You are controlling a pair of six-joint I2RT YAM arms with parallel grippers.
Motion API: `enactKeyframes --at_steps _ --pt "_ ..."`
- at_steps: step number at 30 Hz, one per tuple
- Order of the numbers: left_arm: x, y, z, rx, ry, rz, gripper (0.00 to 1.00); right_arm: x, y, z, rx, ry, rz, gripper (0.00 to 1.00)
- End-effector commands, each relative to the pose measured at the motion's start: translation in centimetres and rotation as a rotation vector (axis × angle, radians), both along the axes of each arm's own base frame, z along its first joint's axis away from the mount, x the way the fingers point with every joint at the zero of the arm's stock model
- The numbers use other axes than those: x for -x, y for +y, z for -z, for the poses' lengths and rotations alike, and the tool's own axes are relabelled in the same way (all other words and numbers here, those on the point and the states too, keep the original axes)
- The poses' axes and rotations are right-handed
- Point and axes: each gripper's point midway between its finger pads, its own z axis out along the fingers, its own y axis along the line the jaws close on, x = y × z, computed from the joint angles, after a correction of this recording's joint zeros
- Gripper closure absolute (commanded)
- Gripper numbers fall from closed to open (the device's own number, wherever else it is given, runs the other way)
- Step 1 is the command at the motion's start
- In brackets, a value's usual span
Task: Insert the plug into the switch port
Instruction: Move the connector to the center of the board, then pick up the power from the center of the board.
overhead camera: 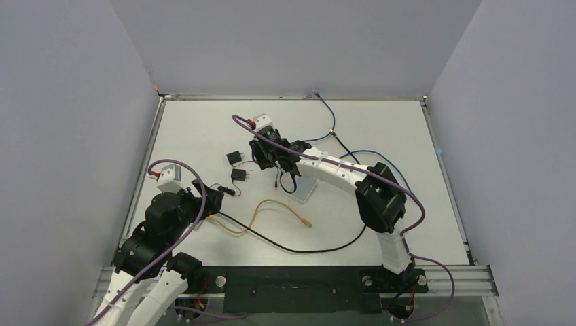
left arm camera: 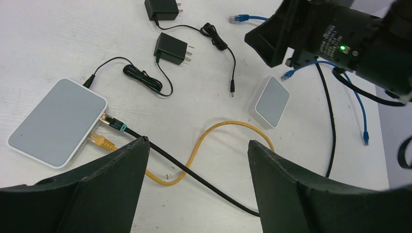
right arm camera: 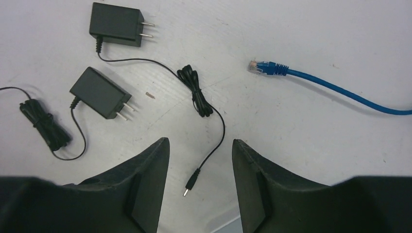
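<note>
The plug [right arm camera: 192,183] is a small black barrel plug with a silver tip. It lies on the table below the fingers of my open right gripper [right arm camera: 200,145], touching neither. Its thin cable runs back through a tied bundle to a black adapter [right arm camera: 116,24]. The switch [left arm camera: 269,99] is a small white box with a grey top, just right of the plug [left arm camera: 232,92]; its corner shows under the right gripper [overhead camera: 272,159]. Its port does not show. My left gripper [left arm camera: 197,148] hangs open and empty above a yellow cable [left arm camera: 214,133] and a black cable.
A larger white box [left arm camera: 58,121] at the left has black, yellow and thin power leads plugged in. A second black adapter [right arm camera: 99,92] lies beside the first. A blue network cable [right arm camera: 265,67] runs across the far right. Walls enclose the table [overhead camera: 204,122].
</note>
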Motion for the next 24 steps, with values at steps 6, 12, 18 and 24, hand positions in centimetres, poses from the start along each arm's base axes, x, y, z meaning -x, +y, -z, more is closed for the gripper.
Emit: enactKeyframes --at_steps 6,12,18,24 --pt "-0.4 0.1 -1.4 0.022 -0.040 -0.018 0.28 -2.4 1.8 4.5 -0.098 0.191 -0.108 0.53" --pt "-0.8 -0.2 -1.0 0.017 -0.023 -0.015 0.28 -3.2 1.3 6.4 -0.108 0.239 -0.135 0.53" --pt "-1.0 -0.3 -0.6 0.010 -0.006 -0.011 0.28 -3.4 2.2 7.1 -0.116 0.252 -0.185 0.53" --pt "-1.0 -0.3 -0.5 0.007 -0.002 -0.012 0.28 -4.5 3.1 7.8 -0.118 0.238 -0.190 0.53"
